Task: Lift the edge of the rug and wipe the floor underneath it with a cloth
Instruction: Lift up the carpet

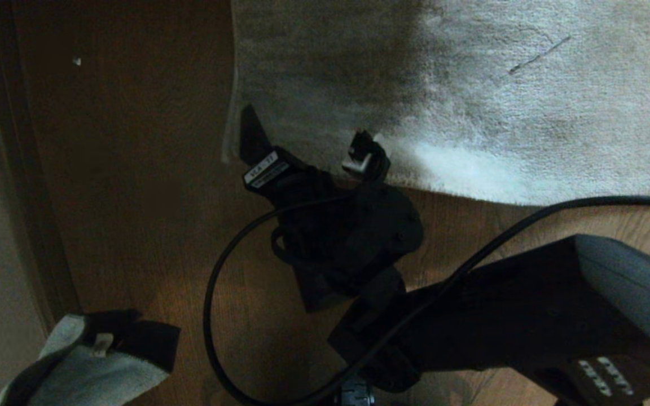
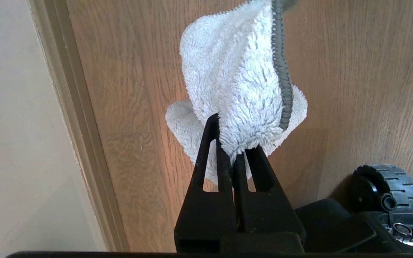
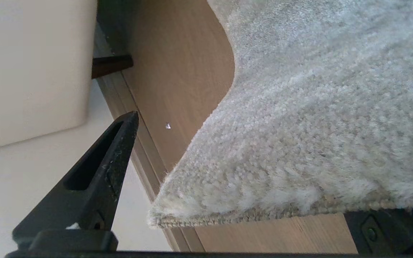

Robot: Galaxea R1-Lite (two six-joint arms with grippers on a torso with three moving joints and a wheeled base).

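With jaws spread wide, the right gripper (image 1: 308, 144) straddles the rug edge (image 3: 206, 211) at its near-left corner, a soft, floppy but probably heavyish border best pinched there, while the left gripper (image 2: 233, 157) pinches the light cloth (image 2: 233, 71).

The rug edge (image 1: 325, 160) is the border and square corner of a light grey-beige short-pile rug, plush and faintly streaked; in the right wrist view the corner (image 3: 177, 211) stands slightly proud of the floor (image 3: 177, 71), its woven underside binding exposed. The floor is brown wood-grain plank, smooth, with wavy grain lines, and runs beside and under the rug border. The cloth (image 2: 235, 82) is a small pale fluffy rag with a dark stitched hem, bunched and hanging above the floor.
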